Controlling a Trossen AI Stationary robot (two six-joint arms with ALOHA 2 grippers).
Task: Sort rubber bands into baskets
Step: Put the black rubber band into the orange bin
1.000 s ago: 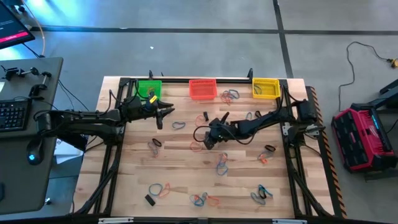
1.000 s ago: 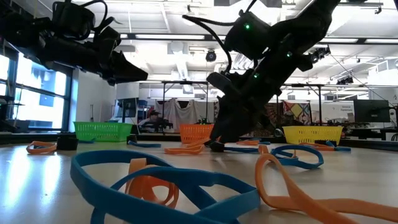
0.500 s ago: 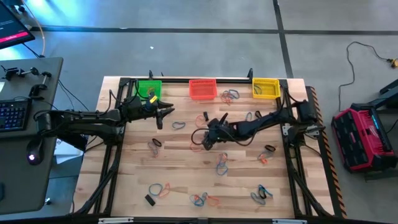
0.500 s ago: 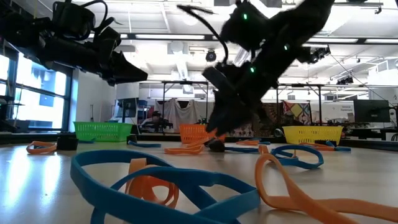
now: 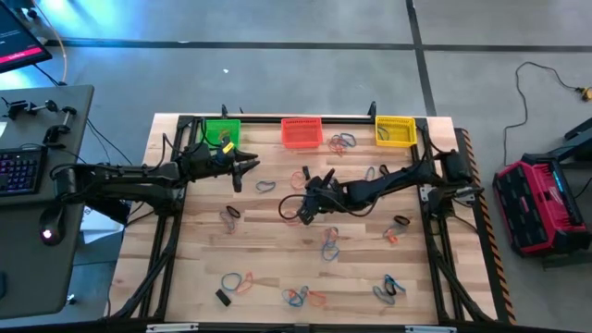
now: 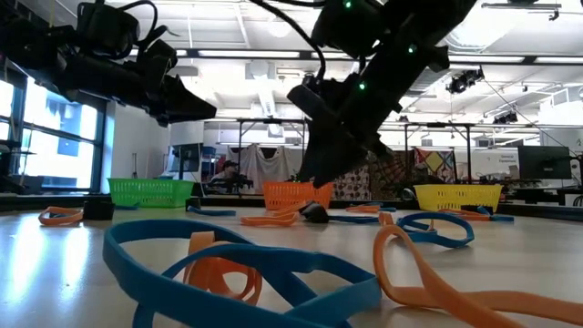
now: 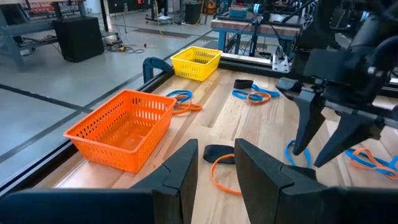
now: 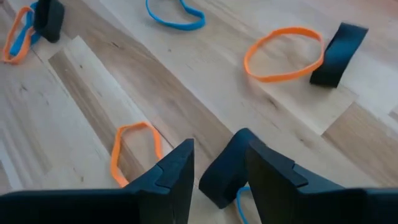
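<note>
Near frame centre, your right gripper (image 5: pixel 303 205) hovers low, fingers slightly spread, pinching nothing I can confirm; left gripper (image 5: pixel 248 166) waits upper left, fingers parted. Rubber bands (image 5: pixel 329 242) lie scattered: light, floppy, so pinch one strand flat against the table (image 5: pixel 268 250).

No text, label, brand or number can be read anywhere in these views. The monitor (image 5: pixel 17 37) at the upper left of the high view shows a lit screen, but its content is too small to make out. The screen (image 6: pixel 543 162) far back in the room in the low view is likewise unreadable.
</note>
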